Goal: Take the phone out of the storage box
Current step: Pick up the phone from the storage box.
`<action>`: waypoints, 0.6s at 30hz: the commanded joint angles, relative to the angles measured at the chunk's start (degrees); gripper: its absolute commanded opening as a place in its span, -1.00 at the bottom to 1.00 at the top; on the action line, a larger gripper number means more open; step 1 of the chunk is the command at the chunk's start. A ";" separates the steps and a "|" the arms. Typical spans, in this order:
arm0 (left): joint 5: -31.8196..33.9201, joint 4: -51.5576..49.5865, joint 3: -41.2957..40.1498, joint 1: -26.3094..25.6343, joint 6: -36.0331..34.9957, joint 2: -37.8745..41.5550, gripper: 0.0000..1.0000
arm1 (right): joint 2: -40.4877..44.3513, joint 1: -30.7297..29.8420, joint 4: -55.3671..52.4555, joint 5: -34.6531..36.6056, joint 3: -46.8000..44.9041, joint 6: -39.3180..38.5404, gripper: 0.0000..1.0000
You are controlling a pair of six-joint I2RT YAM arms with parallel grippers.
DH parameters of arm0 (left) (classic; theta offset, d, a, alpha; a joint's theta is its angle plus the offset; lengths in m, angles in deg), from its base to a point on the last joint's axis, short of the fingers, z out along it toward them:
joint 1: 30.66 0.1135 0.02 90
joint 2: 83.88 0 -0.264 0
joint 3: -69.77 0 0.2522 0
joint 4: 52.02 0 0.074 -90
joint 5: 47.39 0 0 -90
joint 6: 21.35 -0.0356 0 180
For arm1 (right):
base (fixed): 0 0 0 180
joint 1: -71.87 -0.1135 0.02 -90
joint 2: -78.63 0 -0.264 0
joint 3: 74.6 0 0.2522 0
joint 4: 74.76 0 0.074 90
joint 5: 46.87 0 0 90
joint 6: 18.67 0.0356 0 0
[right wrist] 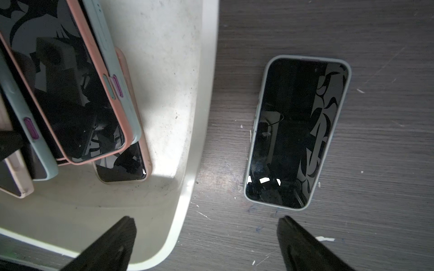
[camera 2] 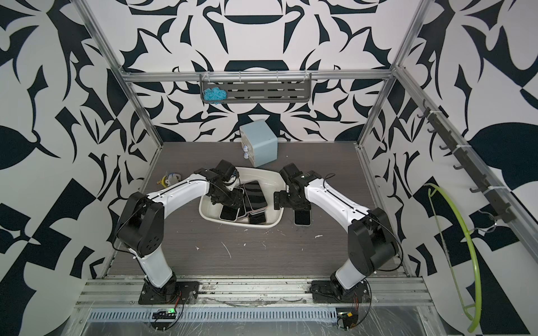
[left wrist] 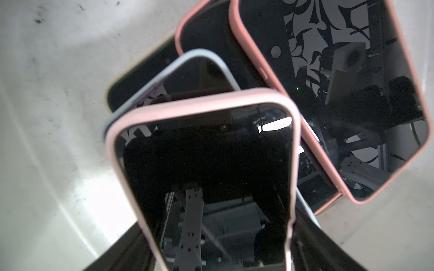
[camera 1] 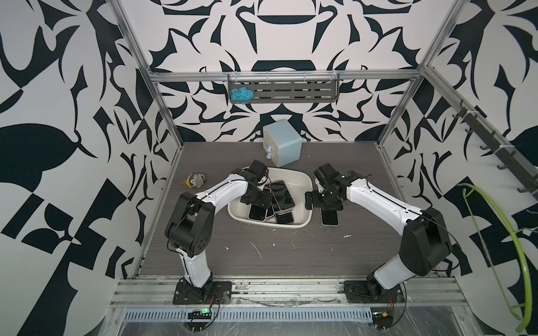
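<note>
Item 1. Storage box (right wrist: 210,70): a white tub in the middle of the worktop (camera 1: 276,256), between my two arms so either can reach in. It holds a loose heap of phones, screens up and overlapping.

Item 2. Pink-cased phone (left wrist: 206,164): the top of the heap on my left side, inside the box and resting on the others. I judge it the easiest pick, since both long edges are exposed.

Item 3. Left claw (left wrist: 211,234): down in the box and clenched across that phone's width. The case edge dents where one finger presses, so I read this as a grasp.

Item 4. Salmon-cased phone (left wrist: 328,93): lies beside the held one, partly beneath it, and may shift on lifting.

Item 5. Right claw (right wrist: 206,219): released and empty, straddling the box rim above the worktop.

Item 6. Grey-cased phone (right wrist: 298,131): flat on the worktop just outside the box, already out.
</note>
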 commanded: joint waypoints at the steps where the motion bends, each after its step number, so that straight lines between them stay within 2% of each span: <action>1: 0.51 -2.25 3.65 -0.11 0.64 3.98 0.56 | 2.00 0.13 1.01 -0.15 0.27 -0.25 0.99; 13: -1.34 -6.33 11.10 1.12 4.20 9.26 0.58 | -0.15 0.18 1.22 -0.96 4.43 -1.21 0.99; 18: -3.23 -8.59 15.15 0.89 9.17 9.69 0.57 | 2.99 3.38 -0.42 0.60 5.37 -1.47 0.99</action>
